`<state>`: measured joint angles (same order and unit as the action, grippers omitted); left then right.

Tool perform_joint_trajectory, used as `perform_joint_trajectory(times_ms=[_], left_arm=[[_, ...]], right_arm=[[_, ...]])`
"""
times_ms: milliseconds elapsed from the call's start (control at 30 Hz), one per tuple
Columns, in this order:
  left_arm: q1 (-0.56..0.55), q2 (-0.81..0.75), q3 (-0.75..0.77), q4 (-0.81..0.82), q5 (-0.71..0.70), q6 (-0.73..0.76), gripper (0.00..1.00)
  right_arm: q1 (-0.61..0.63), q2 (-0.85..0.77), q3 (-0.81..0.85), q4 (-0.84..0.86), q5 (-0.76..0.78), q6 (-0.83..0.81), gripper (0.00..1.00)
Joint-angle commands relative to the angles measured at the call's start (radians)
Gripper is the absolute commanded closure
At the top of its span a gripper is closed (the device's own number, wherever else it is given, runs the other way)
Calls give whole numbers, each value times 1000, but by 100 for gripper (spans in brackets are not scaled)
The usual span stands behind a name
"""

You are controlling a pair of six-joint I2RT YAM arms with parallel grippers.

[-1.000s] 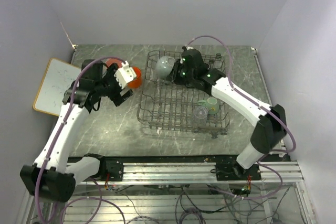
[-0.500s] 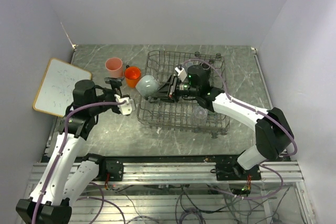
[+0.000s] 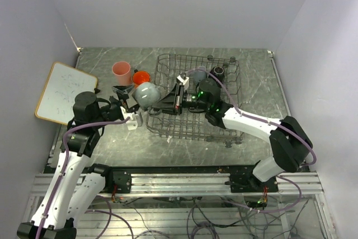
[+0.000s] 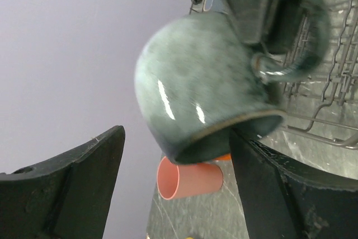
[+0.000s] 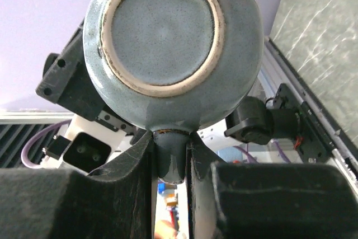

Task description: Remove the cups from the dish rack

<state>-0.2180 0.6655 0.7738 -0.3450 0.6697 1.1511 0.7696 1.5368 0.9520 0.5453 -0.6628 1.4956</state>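
A grey mug [image 3: 146, 94] hangs in the air just left of the dish rack [image 3: 224, 134]. My right gripper [image 3: 172, 100] is shut on its handle [image 5: 170, 152], and the mug's base [image 5: 162, 26] faces that wrist camera. My left gripper [image 3: 133, 106] is open, its right finger at the mug's open mouth; the left finger [image 4: 84, 183] stands well apart from it. On the table behind stand a pink tumbler [image 3: 121, 71] and an orange mug [image 3: 141, 77]. A black mug [image 3: 217, 72] sits at the rack's far end.
A white board with a wooden frame [image 3: 64, 92] lies at the table's left edge. The rack's wire side [image 4: 335, 82] is close to the right of my left gripper. The pink tumbler [image 4: 190, 178] shows below the held mug.
My right arm carried the grey mug leftward out of the rack. My left arm rose a little and turned toward the grey mug, its right finger now at the mug's open mouth.
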Motion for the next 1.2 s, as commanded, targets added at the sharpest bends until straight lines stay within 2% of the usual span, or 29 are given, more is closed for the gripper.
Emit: perform_joint_trajectory(times_ms=[0, 133, 233, 333, 400, 467, 500, 567, 667, 700, 800, 867, 933, 1067, 1167], left_arm=[[-4, -13, 30, 75, 65, -46, 16], [-4, -18, 22, 92, 64, -54, 25], [-4, -20, 25, 92, 91, -73, 36], [-4, -17, 32, 101, 103, -102, 53], [-4, -15, 36, 104, 105, -112, 70], [-4, -17, 37, 98, 105, -113, 82], [-4, -17, 40, 84, 102, -108, 89], [-4, -13, 51, 44, 88, -98, 93], [-4, 18, 78, -44, 19, -102, 93], [-4, 39, 89, -73, -25, -107, 93], [-4, 159, 133, -140, -238, -144, 93], [3, 288, 206, -230, -413, -156, 93], [40, 415, 278, -313, -513, -170, 93], [140, 587, 367, -423, -570, -181, 93], [181, 669, 397, -422, -611, -203, 93]], right_arm=[[45, -68, -11, 243, 2, 87, 100], [77, -88, -47, 325, 27, 151, 100], [92, -84, -85, 434, 52, 216, 100], [116, -72, -91, 481, 76, 240, 100], [129, -59, -81, 490, 78, 244, 100], [132, -46, -72, 493, 74, 249, 100], [133, -44, -69, 489, 75, 249, 98], [129, -49, -69, 447, 74, 234, 80], [105, -73, -56, 324, 69, 164, 45], [90, -85, -49, 255, 63, 125, 37], [20, -137, -33, 19, 68, -6, 23], [-39, -184, -16, -165, 87, -127, 19], [-95, -234, 13, -342, 127, -230, 17], [-179, -279, 118, -643, 199, -411, 17], [-229, -298, 177, -796, 269, -515, 17]])
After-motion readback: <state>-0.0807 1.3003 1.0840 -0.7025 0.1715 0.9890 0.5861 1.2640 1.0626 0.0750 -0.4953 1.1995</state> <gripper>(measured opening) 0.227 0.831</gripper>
